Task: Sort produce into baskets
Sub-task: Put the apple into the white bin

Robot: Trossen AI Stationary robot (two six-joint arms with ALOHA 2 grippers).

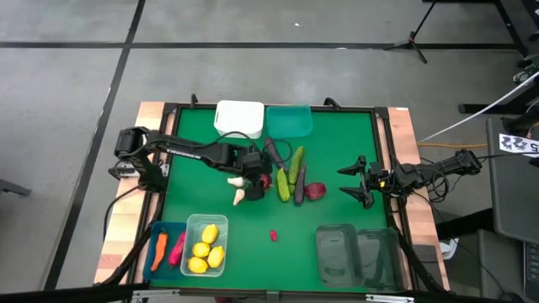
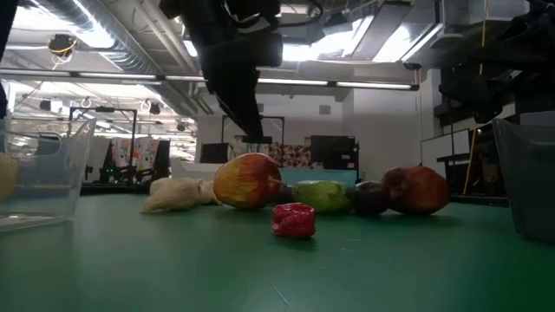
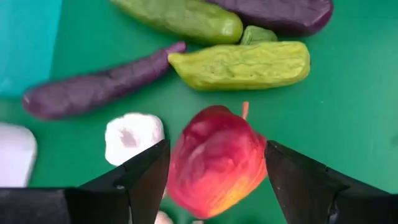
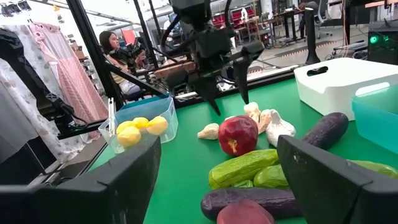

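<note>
- Two grippers show from above: your left gripper hangs over the red apple mid-table; the right gripper waits spread near the right edge.
- Left wrist: fingers spread, straddling the apple without touching; descend centred, avoiding the garlic.
- Low view: apple sits on the table.

Apple smooth, glossy; cucumber matt, bumpy; table matt green felt-like; clear bin glossy plastic.

Even, bright overhead light. Ceiling strips glare in the low view; near bench soft there. Left wrist view blurred close up, shadows faint.
</note>
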